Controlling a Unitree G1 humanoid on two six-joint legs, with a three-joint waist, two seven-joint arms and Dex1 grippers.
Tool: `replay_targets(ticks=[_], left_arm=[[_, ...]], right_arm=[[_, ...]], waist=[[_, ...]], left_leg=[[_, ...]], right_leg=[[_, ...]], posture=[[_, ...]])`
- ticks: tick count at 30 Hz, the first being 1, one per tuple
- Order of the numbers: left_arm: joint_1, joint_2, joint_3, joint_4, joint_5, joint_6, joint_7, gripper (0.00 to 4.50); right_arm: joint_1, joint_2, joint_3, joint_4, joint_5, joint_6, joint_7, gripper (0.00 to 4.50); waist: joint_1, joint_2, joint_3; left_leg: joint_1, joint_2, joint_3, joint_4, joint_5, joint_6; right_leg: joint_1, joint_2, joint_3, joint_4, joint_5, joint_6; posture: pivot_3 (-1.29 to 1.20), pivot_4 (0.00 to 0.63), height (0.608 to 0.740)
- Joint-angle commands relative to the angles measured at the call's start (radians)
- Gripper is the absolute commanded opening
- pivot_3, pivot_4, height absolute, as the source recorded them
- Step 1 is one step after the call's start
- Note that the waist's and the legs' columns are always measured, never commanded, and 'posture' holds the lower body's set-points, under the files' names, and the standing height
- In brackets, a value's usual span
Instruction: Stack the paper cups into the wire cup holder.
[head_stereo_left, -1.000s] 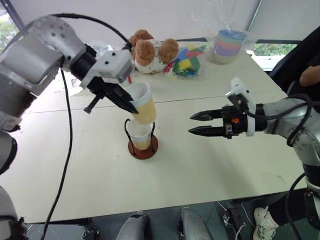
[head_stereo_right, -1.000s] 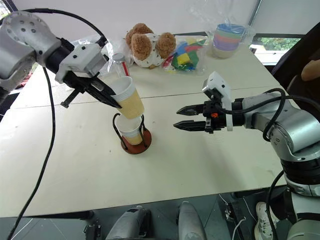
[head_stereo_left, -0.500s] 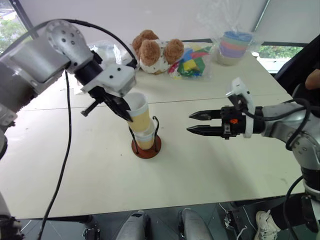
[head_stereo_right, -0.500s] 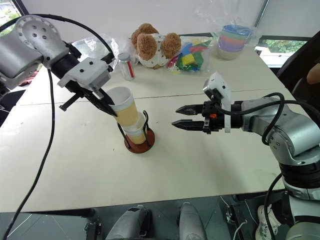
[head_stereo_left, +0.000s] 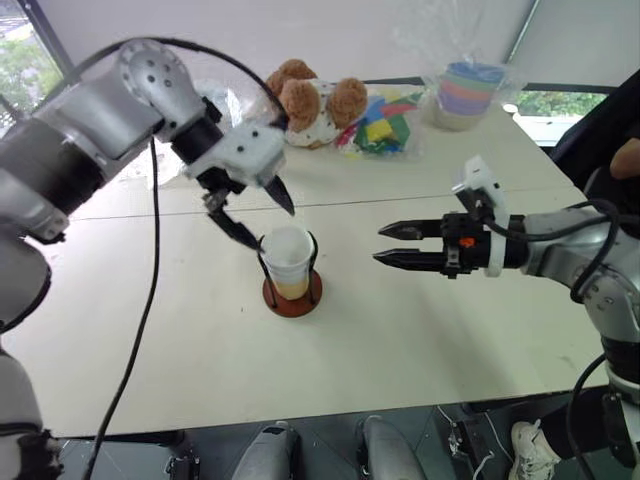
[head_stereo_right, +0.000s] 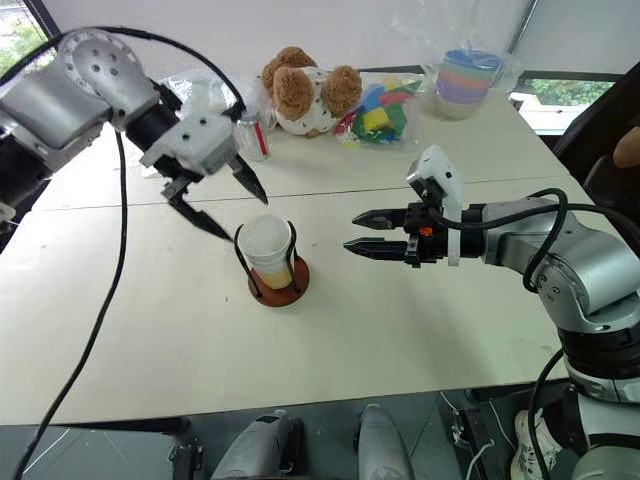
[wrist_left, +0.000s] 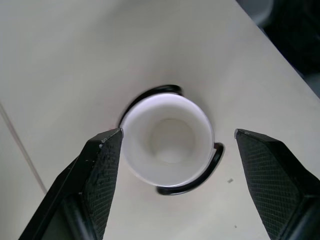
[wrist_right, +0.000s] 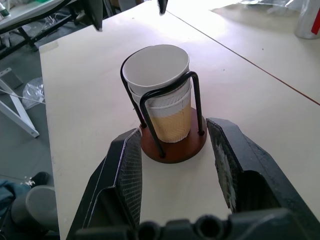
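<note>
The paper cups stand nested in the wire cup holder at the middle of the table. The top cup leans a little inside the one below, between the black wire loops. My left gripper hangs just above and behind the cups, open, with a finger on either side of the white rim and nothing held. To the right of the holder my right gripper is level and points at the cups from a short way off. It is open and empty, and its view shows the holder's red-brown base.
A teddy bear, a bag of coloured blocks and a wrapped stack of pastel cups sit along the table's far side. A drink can stands behind my left arm. A person's hand shows at the right edge.
My left gripper has opened and let go of the cup, which now sits nested in the holder. The gripper stands slightly lower. The right gripper has stayed put.
</note>
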Motion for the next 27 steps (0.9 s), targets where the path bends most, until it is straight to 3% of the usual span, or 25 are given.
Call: replay_targets(ticks=[1, 4, 7, 12, 15, 20, 23, 27], left_arm=[[0.062, 0.014, 0.235, 0.091, 0.035, 0.062, 0.017, 3.81], [0.233, 0.049, 0.466, 0.106, 0.031, 0.167, 0.205, 3.81], [0.55, 0.124, 0.725, 0.007, 0.024, 0.189, 0.474, 3.81], [1.09, 0.103, 1.106, -0.451, 0.0, 0.26, 0.856, 3.81], [1.378, -0.022, 1.269, -0.735, -0.002, 0.344, 1.095, 3.81], [1.65, -0.253, 1.377, -0.99, 0.072, 0.388, 1.354, 3.81], [1.722, -0.378, 1.405, -1.038, 0.136, 0.345, 1.447, 3.81], [1.748, -0.464, 1.421, -1.036, 0.171, 0.325, 1.469, 3.81]], right_arm=[[0.041, 0.018, -0.057, 0.001, -0.023, -0.067, -0.02, 2.22], [0.083, 0.091, -0.066, 0.032, -0.061, -0.155, -0.064, 2.22], [0.1, 0.154, -0.041, 0.091, -0.12, -0.207, -0.111, 2.22], [0.051, 0.247, -0.012, 0.278, -0.244, -0.335, -0.178, 2.22], [-0.001, 0.331, -0.042, 0.435, -0.306, -0.439, -0.267, 2.22], [0.005, 0.394, -0.058, 0.552, -0.379, -0.56, -0.335, 2.22], [0.024, 0.43, -0.066, 0.608, -0.414, -0.611, -0.388, 2.22], [0.027, 0.468, -0.096, 0.651, -0.418, -0.637, -0.441, 2.22]], waist=[[-0.002, 0.001, 0.0], [-0.01, 0.001, -0.001], [-0.035, 0.001, -0.001], [-0.025, -0.001, -0.001], [-0.002, 0.0, -0.001], [0.023, 0.001, -0.003], [0.03, 0.001, -0.003], [0.027, 0.001, -0.003]], left_leg=[[0.0, 0.0, 0.0, 0.0, 0.0, 0.0], [0.002, 0.0, 0.0, 0.0, -0.001, 0.001], [0.003, 0.0, 0.001, 0.0, 0.0, 0.001], [0.005, 0.0, 0.0, -0.001, 0.002, -0.005], [0.004, -0.001, 0.0, -0.001, 0.003, -0.006], [0.006, -0.002, 0.0, -0.002, 0.003, -0.006], [0.006, -0.002, -0.001, -0.002, 0.003, -0.007], [0.014, -0.002, 0.0, -0.003, 0.002, -0.005]], right_leg=[[0.0, 0.0, 0.0, 0.0, 0.0, 0.0], [0.0, 0.0, 0.001, 0.001, 0.0, 0.001], [-0.001, 0.0, 0.004, 0.006, 0.0, 0.001], [-0.003, -0.001, 0.011, 0.009, 0.0, 0.0], [-0.002, -0.002, 0.011, 0.006, 0.0, 0.0], [0.002, -0.002, 0.012, 0.001, 0.0, 0.0], [0.002, -0.002, 0.011, 0.001, 0.001, -0.001], [0.01, -0.001, 0.011, 0.001, 0.002, -0.002]], posture=[[0.0, 0.15, 0.74], [0.0, 0.15, 0.74], [0.0, 0.15, 0.74], [0.0, 0.15, 0.74], [0.0, 0.15, 0.74], [0.0, 0.15, 0.74], [0.0, 0.15, 0.74], [0.0, 0.15, 0.74]])
